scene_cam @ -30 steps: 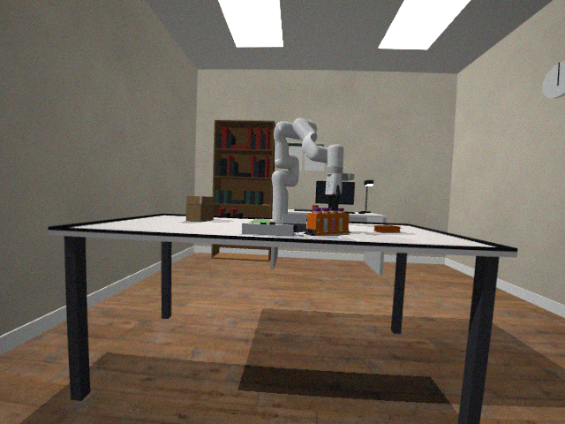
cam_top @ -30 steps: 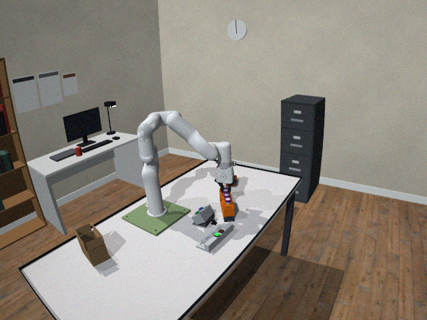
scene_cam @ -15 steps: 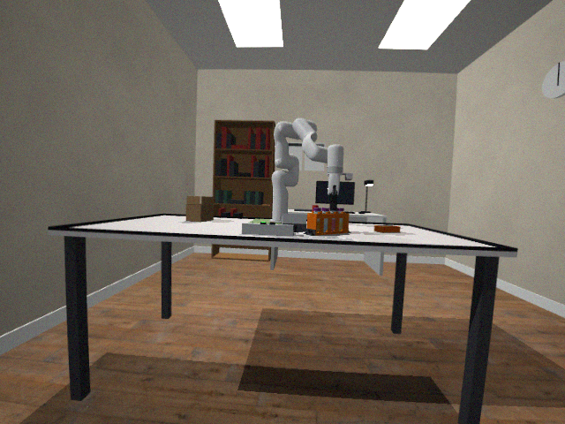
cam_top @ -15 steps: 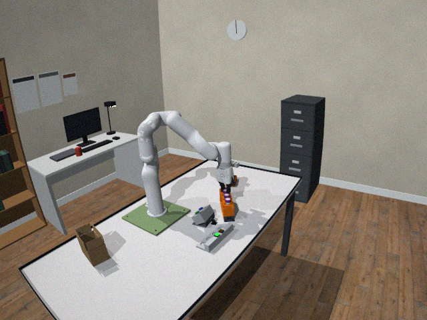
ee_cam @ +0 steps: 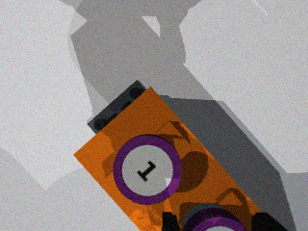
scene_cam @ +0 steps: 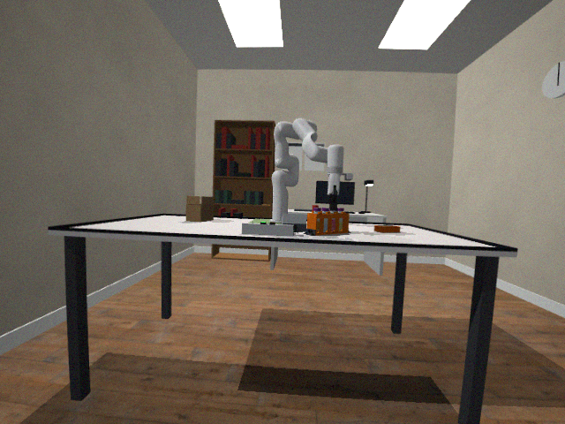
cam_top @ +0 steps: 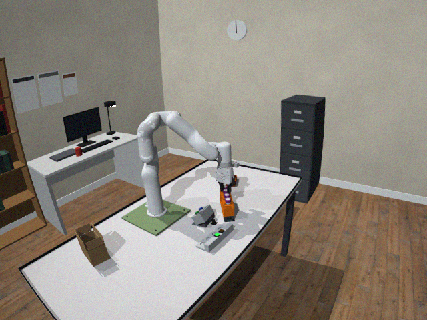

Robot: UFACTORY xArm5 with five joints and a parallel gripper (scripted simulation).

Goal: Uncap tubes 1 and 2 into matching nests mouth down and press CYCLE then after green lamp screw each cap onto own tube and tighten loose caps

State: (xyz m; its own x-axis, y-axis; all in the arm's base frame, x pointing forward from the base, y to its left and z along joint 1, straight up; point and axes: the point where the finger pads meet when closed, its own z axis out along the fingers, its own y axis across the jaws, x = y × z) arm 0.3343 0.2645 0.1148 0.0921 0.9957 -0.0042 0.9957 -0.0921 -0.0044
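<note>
Below end effector [ee_cam: 215, 222]: tube 2 cap [ee_cam: 212, 225] | fingers flanking, released
</note>
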